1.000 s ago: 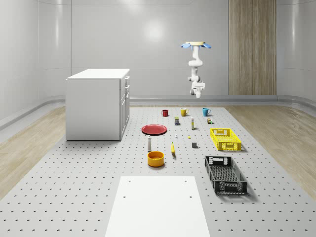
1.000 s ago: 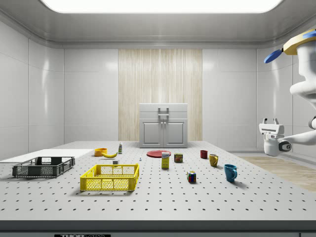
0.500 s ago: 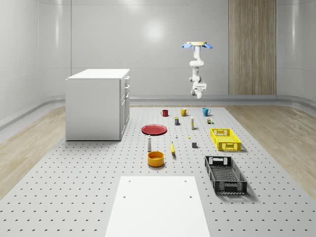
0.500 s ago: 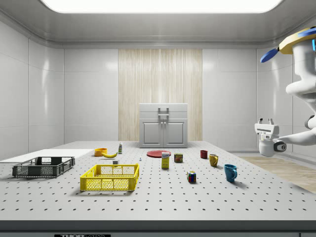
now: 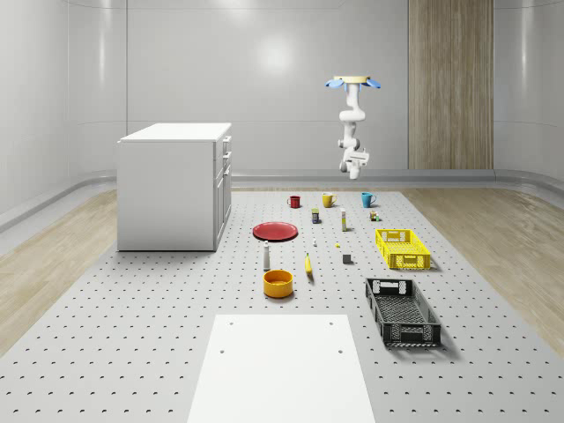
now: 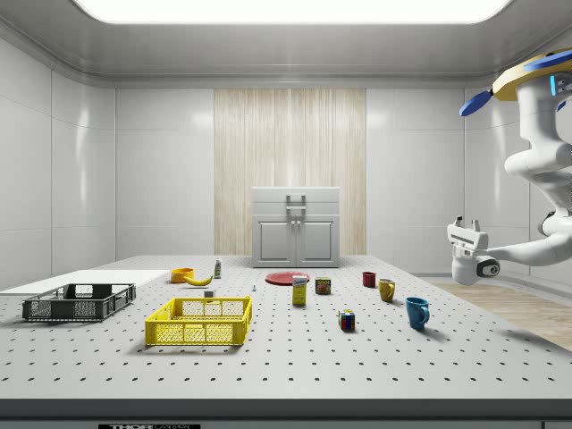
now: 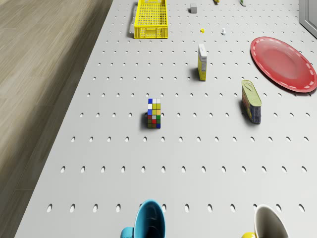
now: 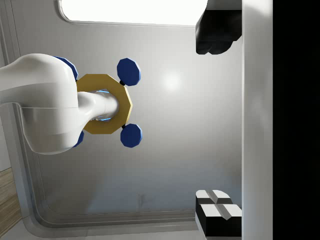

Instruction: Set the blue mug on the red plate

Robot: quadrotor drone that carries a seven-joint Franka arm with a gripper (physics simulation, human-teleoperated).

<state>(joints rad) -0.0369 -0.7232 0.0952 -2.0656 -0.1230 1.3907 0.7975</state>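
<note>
The blue mug (image 5: pixel 367 199) (image 6: pixel 416 312) (image 7: pixel 148 220) stands upright at the table's far end, beside a yellow mug (image 5: pixel 327 200) (image 7: pixel 270 223). The red plate (image 5: pixel 276 231) (image 6: pixel 288 278) (image 7: pixel 282 63) lies flat nearer the cabinet, with nothing on it. The drone (image 5: pixel 352 83) (image 6: pixel 536 76) (image 8: pixel 102 104) hovers high above the table's far edge, just beyond the blue mug. Its arm hangs down and curls back. The gripper (image 5: pixel 355 162) (image 6: pixel 465 223) (image 8: pixel 197 125) points upward toward the drone, well above the mug, open and holding nothing.
A Rubik's cube (image 7: pixel 154 113), a can (image 7: pixel 251 100) and a small box (image 7: pixel 202 62) stand between mug and plate. Close by are a red mug (image 5: pixel 294 201), a yellow basket (image 5: pixel 402 248), a black basket (image 5: pixel 402 310), an orange bowl (image 5: pixel 278 282) and a white cabinet (image 5: pixel 174 185).
In the side view the drone, arm and gripper have shifted left, closer to above the blue mug. The gripper stays open. No object on the table has moved.
</note>
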